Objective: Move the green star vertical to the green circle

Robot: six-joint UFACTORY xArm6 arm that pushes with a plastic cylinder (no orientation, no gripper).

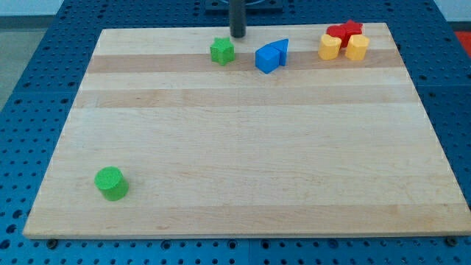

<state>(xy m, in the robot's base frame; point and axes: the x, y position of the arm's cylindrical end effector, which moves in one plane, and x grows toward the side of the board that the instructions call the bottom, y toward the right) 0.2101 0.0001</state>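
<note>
Near the frame's top centre, my tip (238, 35) sits just above-right of the green star (222, 51); we carry no jaws. The green circle (111, 183) lies lower left.

The star (222, 51) and the circle (111, 183) are green. Two blocks (271, 56) are blue, two blocks (344, 31) red, two blocks (344, 48) yellow. The board (243, 147) is pale striped wood; my tip (238, 35) is dark.

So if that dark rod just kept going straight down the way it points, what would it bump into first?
Probably only the wooden board: my tip points straight down at it, near the view's top edge. The green star sits just below-left in the view, apparently not under it.
</note>
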